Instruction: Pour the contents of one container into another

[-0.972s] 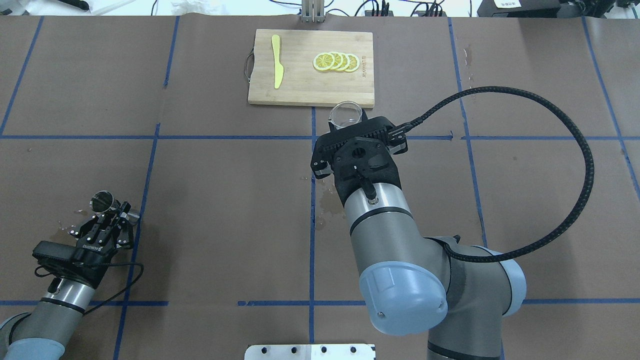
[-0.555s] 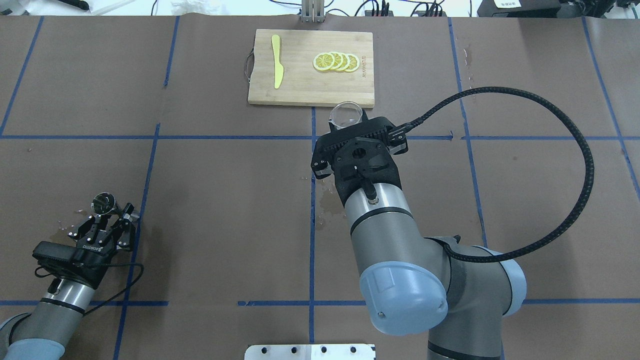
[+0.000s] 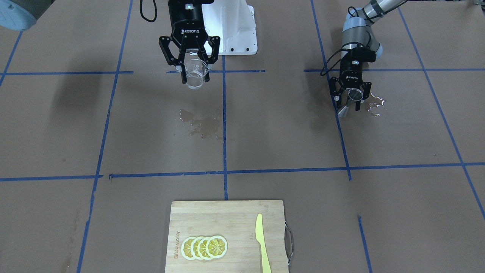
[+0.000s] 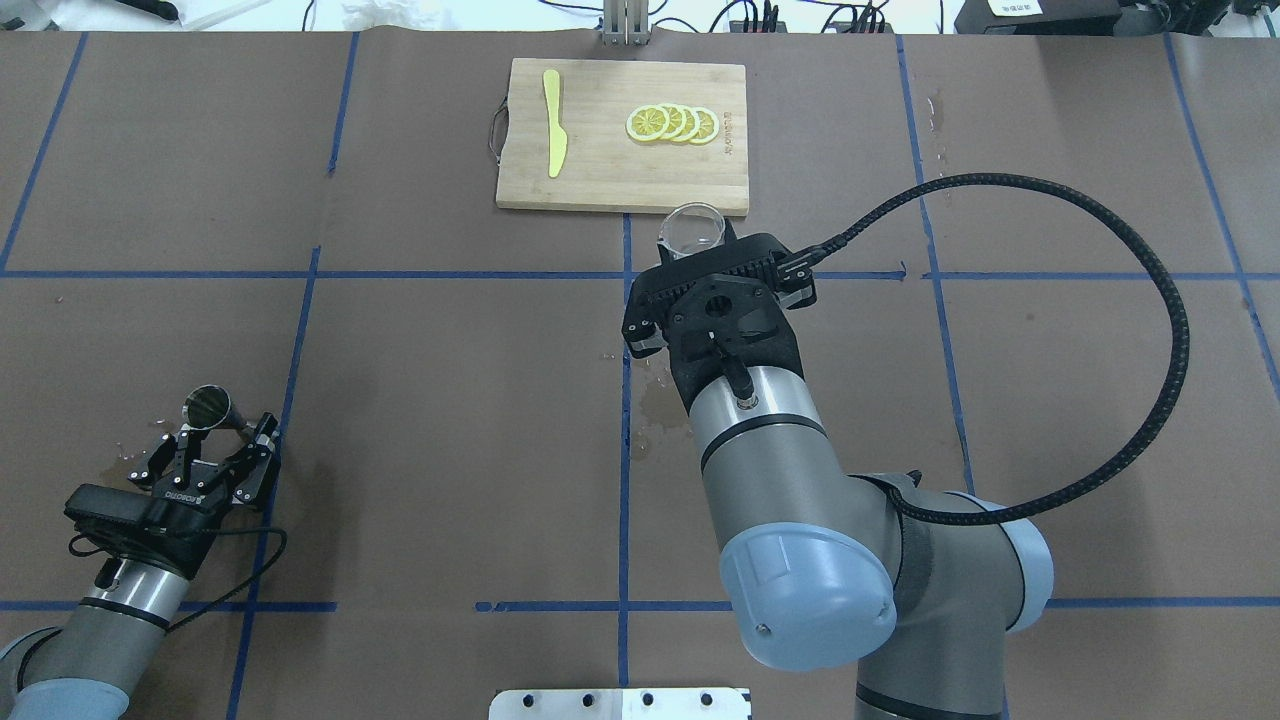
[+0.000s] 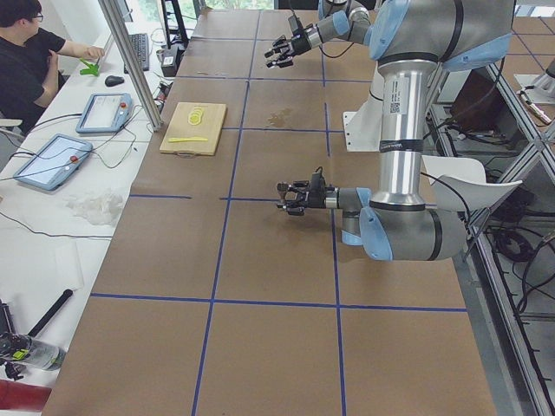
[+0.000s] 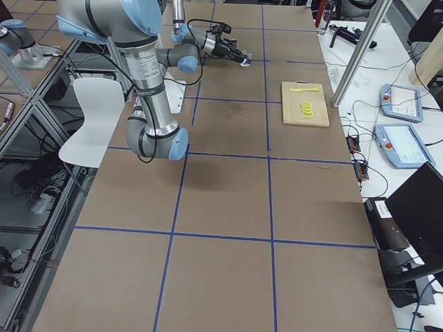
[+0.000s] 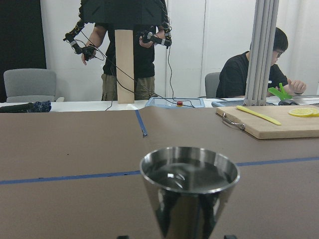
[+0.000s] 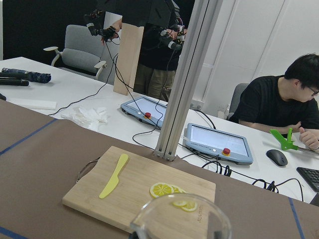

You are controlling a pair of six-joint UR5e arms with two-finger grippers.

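Left gripper (image 4: 222, 435): jaws spread wide, holding nothing; a second ago they were close around the jigger's waist; since then the gripper has opened further.
Jigger: the small shiny steel hourglass-shaped jigger (image 4: 205, 407) stands upright on the brown paper-covered table (image 4: 450, 400) at the robot's left, between the open fingertips; its place has not changed; the left wrist view shows its upper cup dead centre, with a reflective surface inside.
Right gripper (image 3: 196, 79): clamped on the beaker and held above the table near the middle; same pose as a second ago.
Beaker: the small clear glass cylindrical beaker (image 4: 690, 228) sits between the right fingers, its rim just short of the board's near edge in the overhead view; unmoved.
Spills: a wet patch (image 3: 199, 123) on the paper near the centre line; a small glinting puddle (image 3: 375, 102) just beside the jigger.
Board: a pale bamboo cutting board (image 4: 600, 170) at the far side, bearing a yellow plastic knife (image 4: 553, 125) and a row of overlapping lemon slices (image 4: 672, 123); all as before.
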